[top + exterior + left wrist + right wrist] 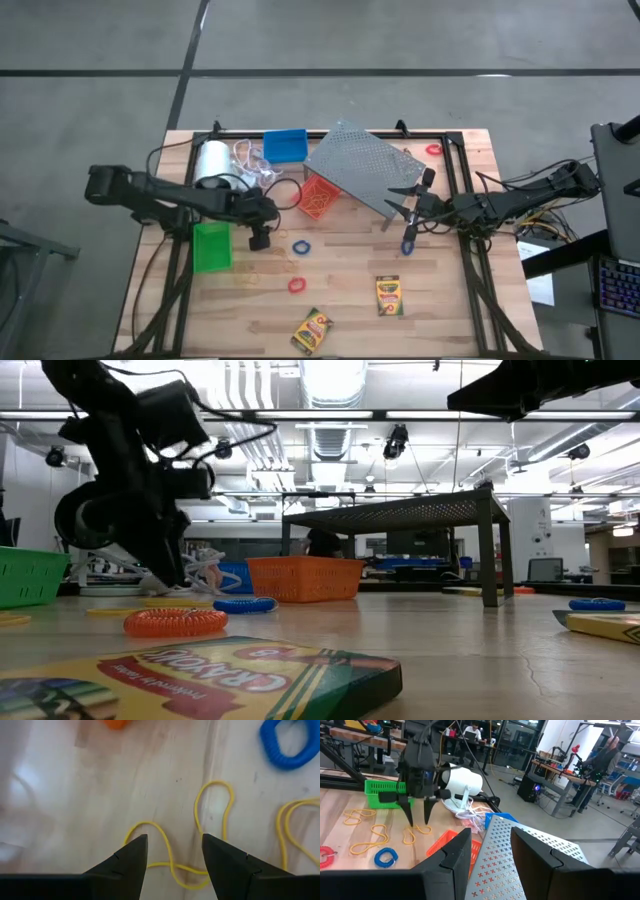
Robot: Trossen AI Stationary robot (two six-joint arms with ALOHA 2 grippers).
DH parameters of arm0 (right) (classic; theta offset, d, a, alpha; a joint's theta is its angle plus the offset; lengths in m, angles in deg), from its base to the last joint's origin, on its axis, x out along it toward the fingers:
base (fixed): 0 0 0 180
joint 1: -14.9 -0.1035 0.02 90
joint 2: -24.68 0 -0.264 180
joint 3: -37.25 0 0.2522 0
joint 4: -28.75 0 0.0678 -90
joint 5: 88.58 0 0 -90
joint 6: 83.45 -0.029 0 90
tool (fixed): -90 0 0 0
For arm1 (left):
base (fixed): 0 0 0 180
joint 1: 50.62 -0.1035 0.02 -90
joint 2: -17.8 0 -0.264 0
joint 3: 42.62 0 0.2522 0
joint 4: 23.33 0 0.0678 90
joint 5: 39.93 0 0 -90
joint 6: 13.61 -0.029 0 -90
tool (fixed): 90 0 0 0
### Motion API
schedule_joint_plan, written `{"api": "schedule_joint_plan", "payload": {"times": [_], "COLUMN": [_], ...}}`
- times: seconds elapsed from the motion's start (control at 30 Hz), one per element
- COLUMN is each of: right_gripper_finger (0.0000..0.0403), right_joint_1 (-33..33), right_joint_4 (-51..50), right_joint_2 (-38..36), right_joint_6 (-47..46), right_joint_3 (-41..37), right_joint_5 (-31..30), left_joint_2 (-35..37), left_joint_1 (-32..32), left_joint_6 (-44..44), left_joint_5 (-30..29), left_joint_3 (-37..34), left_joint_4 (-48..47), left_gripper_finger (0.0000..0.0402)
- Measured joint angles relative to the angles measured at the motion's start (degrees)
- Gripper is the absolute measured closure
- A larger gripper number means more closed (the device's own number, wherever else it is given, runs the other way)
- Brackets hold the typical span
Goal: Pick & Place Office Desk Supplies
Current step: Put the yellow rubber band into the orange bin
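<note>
Partly hidden under the near left corner of the grey perforated rack [368,170], at mid-table toward the far side: the orange bin [318,197]. Cut off by the low view's left edge: the green bin [30,575], standing at the table's [350,270] left, just left of the left gripper [260,238]. Cut off at the same view's right edge: the first crayon box [388,296], lying flat at the near right. Second crayon box [312,331] at the near edge, centre, tilted. Blue bin [284,146] at the far side, right of the white roll [212,160], with loose white cord between them. Red ring [296,285] and blue ring [301,246] at mid-table, well apart from both bins. Second red ring [433,149] at the far right, beyond the rack. Second blue ring [408,246] small and hard to make out, close below the right arm.

Left gripper pointing straight down at mid-left, fingers [131,862] clearly parted, nothing between them; tips astride a loop of a thin yellow band [215,810] lying on the wood. Contact with band or table not discernible.

Right gripper [490,850] at the rack's right end, above its perforated top, fingers parted with an empty gap, holding nothing and touching nothing visible.
</note>
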Motion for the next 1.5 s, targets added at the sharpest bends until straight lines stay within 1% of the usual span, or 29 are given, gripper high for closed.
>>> {"api": "schedule_joint_plan", "payload": {"times": [0.13,0.3,0.73,1.23,1.37,1.5], "right_gripper_finger": [0.0266,0.0266,0.0266,0.0266,0.0266,0.0266], "right_joint_1": [-0.02,0.0,-0.01,0.0,0.0,0.0], "right_joint_4": [0.0,0.0,-0.01,0.0,0.0,-0.13], "right_joint_2": [0.0,0.0,0.0,0.0,0.0,0.0], "right_joint_6": [-0.02,-0.02,0.01,-0.02,0.07,0.11], "right_joint_3": [0.0,0.0,0.0,0.0,0.0,0.0], "right_joint_5": [0.0,0.0,0.0,0.0,0.0,0.0], "left_joint_2": [-2.14,-3.07,-3.12,-3.04,-1.81,0.99], "left_joint_1": [-0.02,-0.02,0.77,1.69,1.7,1.7], "left_joint_6": [0.04,0.03,-0.49,-1.73,-1.77,-3.24], "left_joint_5": [0.28,0.44,3.05,2.39,1.22,0.45], "left_joint_3": [0.0,-0.02,-0.02,-1.18,-0.71,0.9], "left_joint_4": [0.33,0.36,-0.14,0.44,-0.45,-1.42], "left_gripper_finger": [0.0206,0.0208,0.0217,0.0217,0.0217,0.0217]}}
